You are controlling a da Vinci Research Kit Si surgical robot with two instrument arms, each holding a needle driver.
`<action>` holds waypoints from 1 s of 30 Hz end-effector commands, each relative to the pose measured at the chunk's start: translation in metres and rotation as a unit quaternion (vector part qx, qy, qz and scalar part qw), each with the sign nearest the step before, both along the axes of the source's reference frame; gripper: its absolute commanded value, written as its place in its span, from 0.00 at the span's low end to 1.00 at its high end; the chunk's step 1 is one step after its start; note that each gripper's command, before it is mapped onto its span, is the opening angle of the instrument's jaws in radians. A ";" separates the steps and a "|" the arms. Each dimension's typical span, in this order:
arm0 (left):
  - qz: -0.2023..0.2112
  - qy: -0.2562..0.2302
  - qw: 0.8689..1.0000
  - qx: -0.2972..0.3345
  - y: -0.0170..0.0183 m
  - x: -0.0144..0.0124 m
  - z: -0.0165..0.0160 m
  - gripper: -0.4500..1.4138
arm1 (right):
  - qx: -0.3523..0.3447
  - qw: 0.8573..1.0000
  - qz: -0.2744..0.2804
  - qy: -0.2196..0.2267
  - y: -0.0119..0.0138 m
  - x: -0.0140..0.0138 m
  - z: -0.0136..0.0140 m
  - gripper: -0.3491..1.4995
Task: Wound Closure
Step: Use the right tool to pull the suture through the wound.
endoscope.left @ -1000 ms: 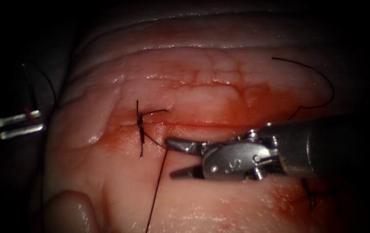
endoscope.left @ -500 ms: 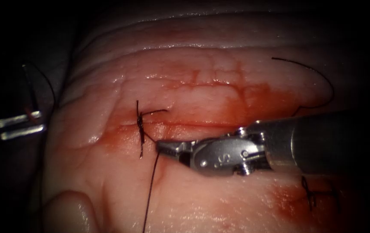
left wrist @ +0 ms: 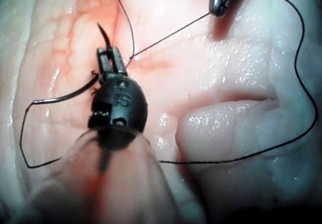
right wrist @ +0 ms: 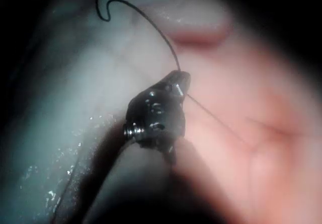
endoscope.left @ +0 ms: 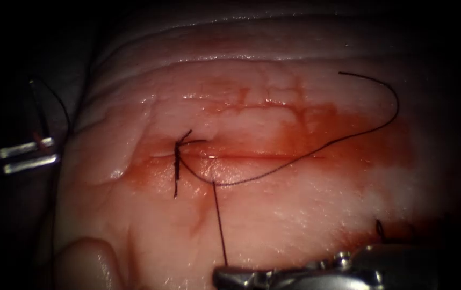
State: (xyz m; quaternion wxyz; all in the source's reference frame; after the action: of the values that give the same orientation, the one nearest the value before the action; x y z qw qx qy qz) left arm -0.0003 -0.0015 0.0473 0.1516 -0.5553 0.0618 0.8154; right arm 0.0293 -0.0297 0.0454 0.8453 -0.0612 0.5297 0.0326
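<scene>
I count two tools of mine, the left tool (left wrist: 111, 58) and the right tool (endoscope.left: 221, 276), with two fingers on each. There is one tissue (endoscope.left: 273, 107) with one cut (endoscope.left: 252, 156), one needle (left wrist: 102, 32) and one long thread (endoscope.left: 305, 156). There are two knotted stitches, the left stitch (endoscope.left: 177, 161) and the right stitch (endoscope.left: 383, 233).

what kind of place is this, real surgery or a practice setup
Most likely a bench practice setup for suturing. The tissue is a pale slab with a cut, red fluid and a tied stitch. The right tool holds dark thread; the left tool grips a curved needle clear of the tissue.
</scene>
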 end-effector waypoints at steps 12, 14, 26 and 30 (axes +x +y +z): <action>0.001 -0.001 1.000 0.000 -0.0002 -0.0005 0.0005 0.00 | -0.024 0.998 -0.046 0.026 -0.0061 0.0035 -0.0077 0.30; 0.002 0.000 1.000 0.000 -0.0003 -0.0006 0.0004 0.00 | -0.064 0.996 -0.056 0.020 -0.0044 0.0035 -0.0067 0.80; 0.003 -0.003 1.000 0.000 -0.0002 -0.0006 0.0005 0.00 | -0.097 0.995 -0.010 0.029 0.0038 -0.0002 -0.0023 0.97; 0.004 -0.003 1.000 0.000 -0.0002 -0.0006 0.0005 0.00 | -0.095 0.995 0.000 0.028 0.0062 -0.0010 0.0004 0.96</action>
State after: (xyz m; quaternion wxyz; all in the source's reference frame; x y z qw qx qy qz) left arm -0.0003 -0.0016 0.0472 0.1491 -0.5574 0.0598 0.8146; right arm 0.0278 -0.0235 0.0450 0.8194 -0.1408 0.5554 -0.0162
